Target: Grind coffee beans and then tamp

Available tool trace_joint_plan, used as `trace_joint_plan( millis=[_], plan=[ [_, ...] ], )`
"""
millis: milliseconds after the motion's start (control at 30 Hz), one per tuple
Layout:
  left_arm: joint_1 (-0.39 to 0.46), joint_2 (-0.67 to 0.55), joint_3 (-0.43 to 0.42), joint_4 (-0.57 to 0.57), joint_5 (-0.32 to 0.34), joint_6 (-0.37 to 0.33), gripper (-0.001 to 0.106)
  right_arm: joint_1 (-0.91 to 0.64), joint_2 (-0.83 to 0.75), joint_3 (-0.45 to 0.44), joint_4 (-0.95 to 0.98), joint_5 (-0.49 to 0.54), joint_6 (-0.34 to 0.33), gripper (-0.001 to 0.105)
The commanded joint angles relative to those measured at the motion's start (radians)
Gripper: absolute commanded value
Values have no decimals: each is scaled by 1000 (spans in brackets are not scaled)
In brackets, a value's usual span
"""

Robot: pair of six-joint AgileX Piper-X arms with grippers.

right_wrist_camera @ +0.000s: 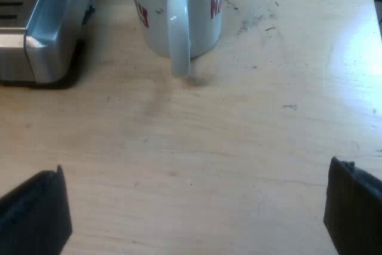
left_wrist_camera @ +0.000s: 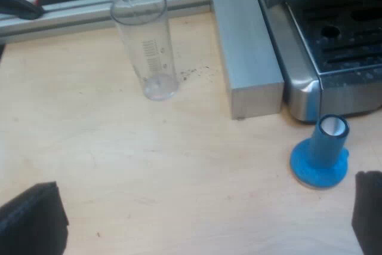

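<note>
Hovering over tabletop (left_wrist_camera: pixel 149 165), left pincer (left_wrist_camera: pixel 200 219) apart, holding nothing; right pincer (right_wrist_camera: pixel 194 207) apart too, near mug (right_wrist_camera: pixel 179 10). Untouched blue tamper (left_wrist_camera: pixel 320 153) stands on tabletop, just beside espresso machine (left_wrist_camera: pixel 334 46) corner; empty measuring glass (left_wrist_camera: pixel 148 46) near. Looks like start: grinding, tamping both left.

A lab bench, by the look of it, not a kitchen: bare pale wooden table (left_wrist_camera: pixel 119 165), and beyond the left gripper's fingers (left_wrist_camera: pixel 33 219) a slotted aluminium rail (left_wrist_camera: pixel 89 11) and a square metal bar (left_wrist_camera: pixel 248 52) just beside the espresso machine (left_wrist_camera: pixel 334 46), a graduated measuring glass (left_wrist_camera: pixel 146 46) standing nearby.
</note>
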Motion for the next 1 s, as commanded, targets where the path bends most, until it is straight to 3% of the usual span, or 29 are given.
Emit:
trace_joint_plan(
  millis=[33,300,1000],
  plan=[
    [2,-139,-8,-14,12,-8,105,0,-45,-6,-13,-8,0,88],
    [2,-139,16,-116,12,13,105,0,-45,-6,-13,-8,0,88],
    [2,-139,31,-148,12,13,105,0,-45,-6,-13,-8,0,88]
  ],
)
